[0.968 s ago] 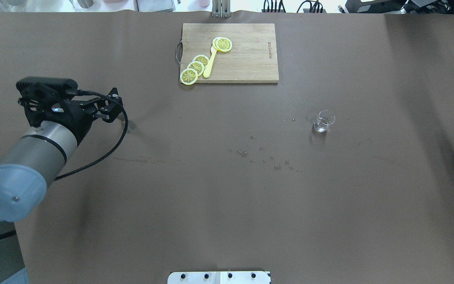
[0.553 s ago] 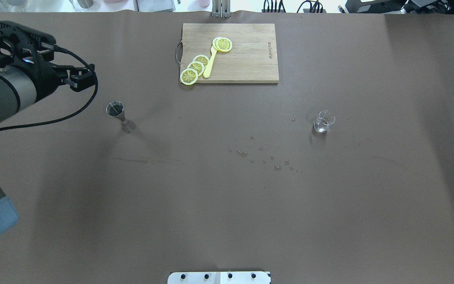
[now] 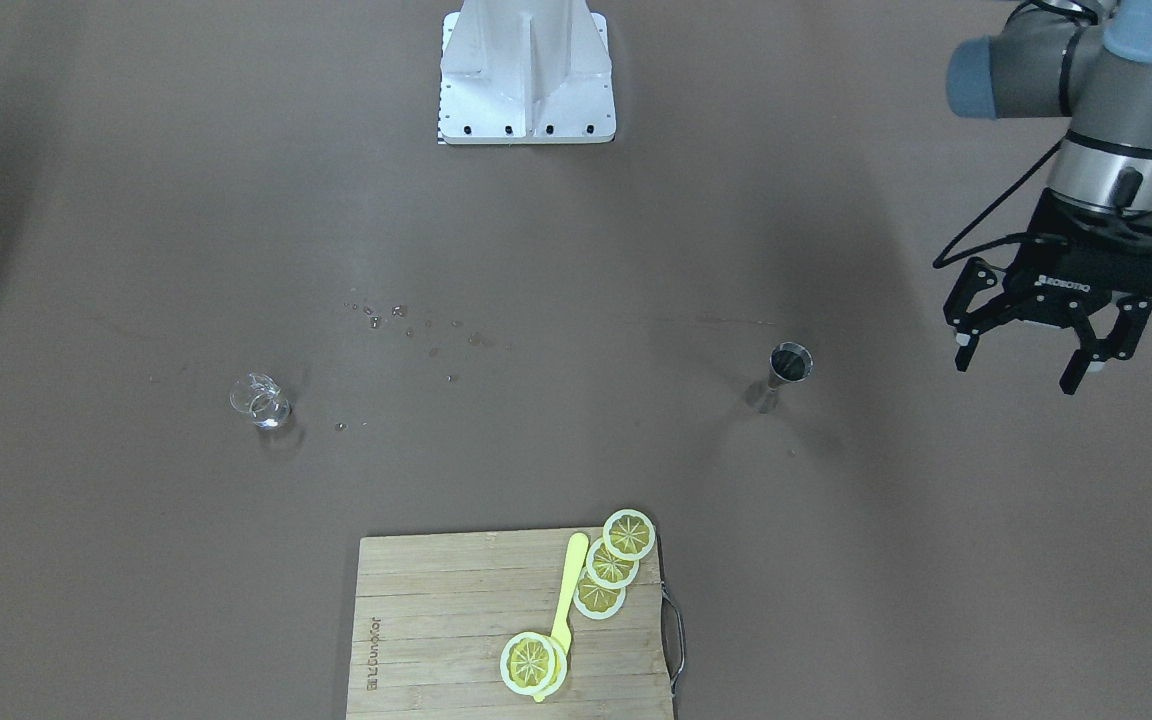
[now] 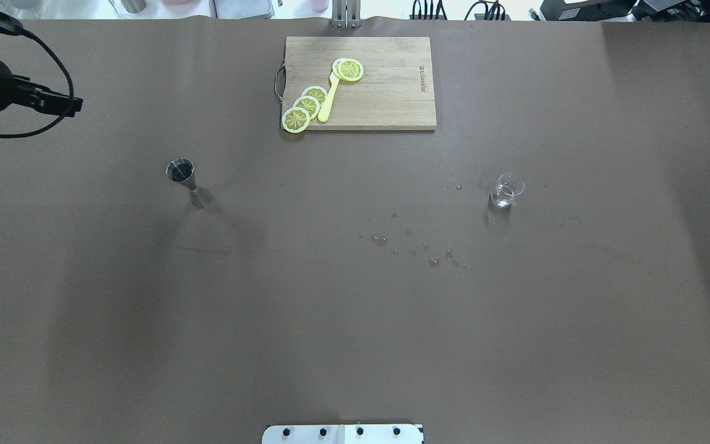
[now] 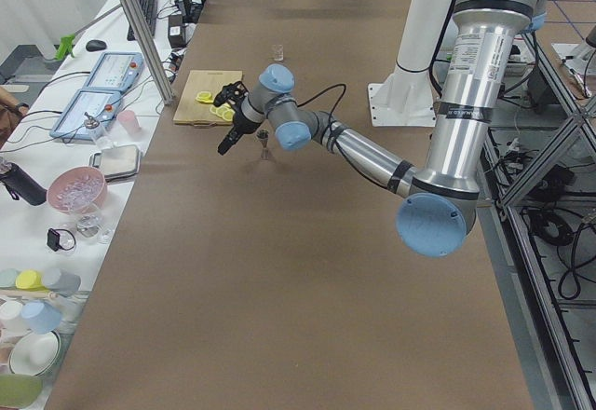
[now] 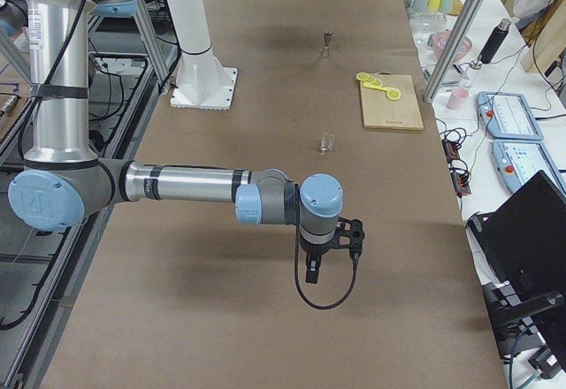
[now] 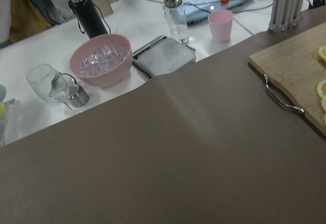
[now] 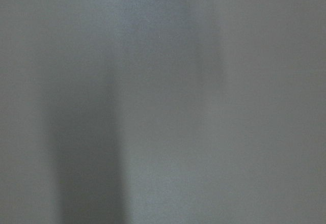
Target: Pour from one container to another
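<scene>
Steel jigger [image 3: 788, 368] stands upright, well apart from the glass cup [image 4: 505, 190].

Open worktop [image 4: 330, 339] surrounds both the steel jigger [image 4: 180, 171] and the glass cup [image 4: 506, 189], which stand well apart, the cutting board [image 4: 386, 92] with its lemon slices [image 4: 307, 105] sits well beyond them, and the left claw [image 3: 1018, 372] hangs spread, high off to the jigger's side.
</scene>
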